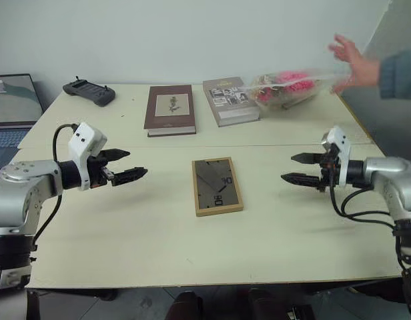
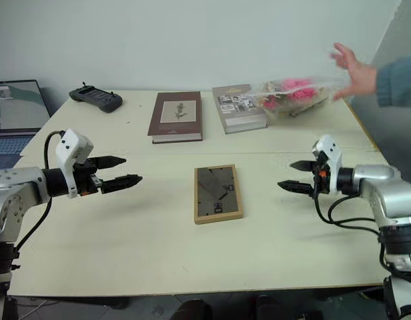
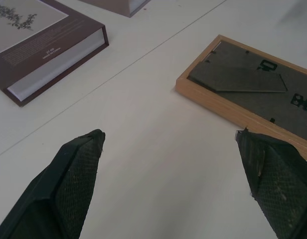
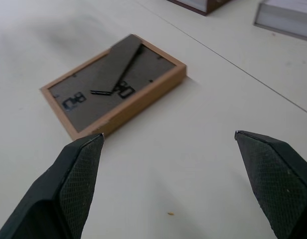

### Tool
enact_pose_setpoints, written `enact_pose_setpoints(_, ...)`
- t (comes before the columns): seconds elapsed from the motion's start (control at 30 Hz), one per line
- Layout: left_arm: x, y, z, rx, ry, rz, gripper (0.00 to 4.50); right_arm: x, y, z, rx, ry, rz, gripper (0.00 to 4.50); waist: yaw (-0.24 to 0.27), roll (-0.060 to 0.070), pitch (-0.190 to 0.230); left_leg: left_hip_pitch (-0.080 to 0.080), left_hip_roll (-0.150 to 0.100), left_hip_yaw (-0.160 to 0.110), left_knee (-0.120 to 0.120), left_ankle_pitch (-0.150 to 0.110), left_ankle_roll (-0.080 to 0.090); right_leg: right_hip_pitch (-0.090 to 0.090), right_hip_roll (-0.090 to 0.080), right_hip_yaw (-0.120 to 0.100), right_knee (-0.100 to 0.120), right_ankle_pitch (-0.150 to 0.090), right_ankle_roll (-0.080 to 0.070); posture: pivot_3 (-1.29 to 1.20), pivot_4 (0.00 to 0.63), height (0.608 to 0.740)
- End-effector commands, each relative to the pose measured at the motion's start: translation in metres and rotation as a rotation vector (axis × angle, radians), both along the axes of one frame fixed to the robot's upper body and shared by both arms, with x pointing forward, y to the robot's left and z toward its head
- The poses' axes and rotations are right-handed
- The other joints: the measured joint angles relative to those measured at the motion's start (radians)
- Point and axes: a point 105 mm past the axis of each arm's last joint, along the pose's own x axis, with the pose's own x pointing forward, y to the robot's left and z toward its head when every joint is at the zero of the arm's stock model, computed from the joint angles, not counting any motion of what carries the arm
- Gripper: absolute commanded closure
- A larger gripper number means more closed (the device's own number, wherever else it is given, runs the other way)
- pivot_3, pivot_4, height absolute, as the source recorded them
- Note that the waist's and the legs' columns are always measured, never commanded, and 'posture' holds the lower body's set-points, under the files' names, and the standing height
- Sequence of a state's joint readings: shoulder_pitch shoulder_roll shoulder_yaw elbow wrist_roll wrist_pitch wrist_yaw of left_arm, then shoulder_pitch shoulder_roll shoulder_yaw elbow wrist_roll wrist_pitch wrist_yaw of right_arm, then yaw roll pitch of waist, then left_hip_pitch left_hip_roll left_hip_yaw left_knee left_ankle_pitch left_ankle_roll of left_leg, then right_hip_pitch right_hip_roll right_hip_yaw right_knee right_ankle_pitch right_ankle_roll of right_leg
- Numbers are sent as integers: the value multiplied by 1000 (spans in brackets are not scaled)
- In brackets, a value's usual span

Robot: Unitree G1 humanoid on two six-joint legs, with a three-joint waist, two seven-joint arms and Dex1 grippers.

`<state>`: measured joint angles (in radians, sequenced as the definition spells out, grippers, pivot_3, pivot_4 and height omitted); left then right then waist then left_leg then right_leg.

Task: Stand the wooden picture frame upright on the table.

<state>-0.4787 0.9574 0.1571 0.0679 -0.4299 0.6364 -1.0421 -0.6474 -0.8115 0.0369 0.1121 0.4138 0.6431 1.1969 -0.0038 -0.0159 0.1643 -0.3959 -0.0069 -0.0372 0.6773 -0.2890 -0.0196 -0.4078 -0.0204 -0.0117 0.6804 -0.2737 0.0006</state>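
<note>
The wooden picture frame point(image 1: 217, 186) lay flat in the middle of the cream surface point(image 1: 152, 233), just on the near side of the seam, its dark grey back and stand flap facing up. The left hand point(image 1: 123, 167) and the right hand point(image 1: 299, 169) hung above the surface on either side of the frame, well apart from it and pointing inward at it, each with its fingers spread wide and grasping nothing. Beyond the seam lay a maroon book point(image 1: 170, 109), a grey book point(image 1: 229, 100) and a black controller point(image 1: 89, 92), while a person's open hand point(image 1: 355, 63) was beside a clear bag of pink flowers point(image 1: 289, 87) at the far right edge.
</note>
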Motion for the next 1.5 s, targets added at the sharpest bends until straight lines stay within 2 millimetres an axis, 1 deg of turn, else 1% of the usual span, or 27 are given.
enact_pose_setpoints(0.03, 3, 0, 13, 35, -64, -15, 0, 3, 4, 7, -9, -32, 21, 33, 0, 0, 0, 0, 0, 0, 0, 0, 0, 0, 0, 0, 0, 0, 0, 0, 150, 740)
enact_pose_setpoints(0.17, 4, -3, 9, 21, -45, -7, 0, 4, 5, 4, -14, -30, 21, 33, 0, 0, 0, -1, 0, 0, 0, 0, 0, -1, 0, 0, 0, 0, 0, 0, 150, 740)
enact_pose_setpoints(0.27, 1, 1, 5, 61, -41, -10, 0, 3, 3, 3, -21, -31, 24, 33, 0, 0, 0, -2, 0, 0, 0, 0, 0, -2, 0, 0, 0, 0, 0, 0, 150, 740)
enact_pose_setpoints(0.37, 2, 4, 4, 54, -39, -4, 0, 6, 2, 2, -18, -41, 6, 33, 0, 0, 0, -2, 0, 0, 0, 0, 0, -2, 0, 0, 0, 0, 0, 0, 150, 740)
enact_pose_setpoints(0.53, 2, 4, 5, 64, -40, -15, 0, 4, 3, -1, -26, -34, 22, 33, 0, 0, 0, -2, 0, 0, 0, 0, 0, -2, 0, 0, 0, 0, 0, 0, 150, 740)
enact_pose_setpoints(0.63, 3, 2, 4, 60, -39, -16, 0, 7, 3, 1, -16, -39, 4, 33, 0, 0, 0, -2, 0, 0, 0, 0, 0, -2, 0, 0, 0, 0, 0, 0, 150, 740)
enact_pose_setpoints(0.7, 3, 2, 4, 64, -35, -25, 0, 6, 4, 1, -18, -35, 15, 33, 0, 0, 0, -2, 0, 0, 0, 0, 0, -2, 0, 0, 0, 0, 0, 0, 150, 740)
enact_pose_setpoints(0.83, 5, 4, 6, 57, -41, -17, 0, 5, 2, -1, -28, -33, 18, 33, 0, 0, 0, -2, 0, 0, 0, 0, 0, -2, 0, 0, 0, 0, 0, 0, 150, 740)
enact_pose_setpoints(0.97, 4, 4, 1, 71, -31, -26, 0, 5, 5, 0, -23, -30, 24, 33, 0, 0, 0, -2, 0, 0, 0, 0, 0, -2, 0, 0, 1, 0, 0, 0, 150, 740)
enact_pose_setpoints(1.03, 4, 3, -1, 72, -31, -29, 0, 5, 6, -4, -38, -29, 33, 33, 0, 0, 0, -2, 0, 0, 0, 0, 0, -2, 0, 0, 1, 0, 0, 0, 150, 740)
enact_pose_setpoints(1.13, 7, -3, -7, 39, -29, -42, 0, 12, 11, -18, -82, -47, 17, 33, 0, 0, 0, -1, 0, 0, 0, 0, 0, -2, 0, 0, 1, 0, 0, 0, 150, 740)
enact_pose_setpoints(1.2, 10, -9, -11, 10, -29, -57, 359, 16, 18, -25, -83, -44, 13, 399, 0, 0, 0, -1, 0, 0, 1, 0, 0, -2, 0, 0, 1, 0, 0, 0, 150, 740)
enact_pose_setpoints(1.23, 14, -12, -16, 13, -30, -57, 491, 17, 24, -30, -85, -40, 21, 547, 0, 0, 0, -1, 0, 1, 1, 0, 0, -2, 0, 0, 1, 0, 0, 0, 150, 740)
enact_pose_setpoints(1.37, 34, -26, -36, 24, -41, -52, 1476, 21, 44, -47, -112, -59, 36, 1601, 2, 0, 0, -2, 0, 1, 2, 0, 0, -2, 0, 0, 1, 0, 0, 0, 150, 740)
enact_pose_setpoints(1.5, 52, -46, -57, 44, -40, -74, 2274, 21, 61, -59, -102, -52, 50, 2469, 3, -1, 0, -3, 0, 1, 2, 0, -1, -3, 0, 0, 1, 0, 0, 0, 150, 740)
